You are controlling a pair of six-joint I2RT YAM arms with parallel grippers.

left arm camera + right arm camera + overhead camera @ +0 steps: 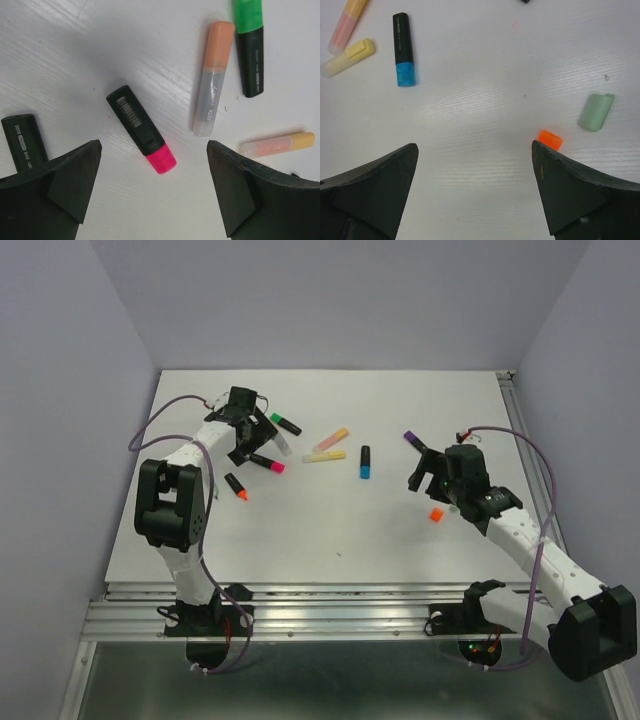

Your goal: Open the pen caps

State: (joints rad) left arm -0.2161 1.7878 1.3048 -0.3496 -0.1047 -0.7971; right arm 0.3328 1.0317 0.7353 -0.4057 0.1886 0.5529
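Both grippers hover open over the white table with nothing between their fingers. Just beyond my left gripper (154, 146) (245, 436) lies a black marker (135, 122) with its pink cap (165, 159) on. Farther off are a pastel marker with an orange cap (220, 42), a black marker with a green cap (248, 15) and a pastel pink marker with a yellow cap (303, 140). By the right finger of my right gripper (474, 145) (424, 476) lies a loose orange cap (550, 139) (436, 514). A loose pastel green cap (596, 112) lies to its right. A blue cap (405, 74) sits on a black marker.
A black barrel with an orange end (236, 486) lies near the left arm, partly behind the left finger (24, 140). A purple-capped marker (413, 439) lies beyond the right gripper. Two pastel markers (326, 447) lie mid-table. Grey walls enclose the table (330, 540).
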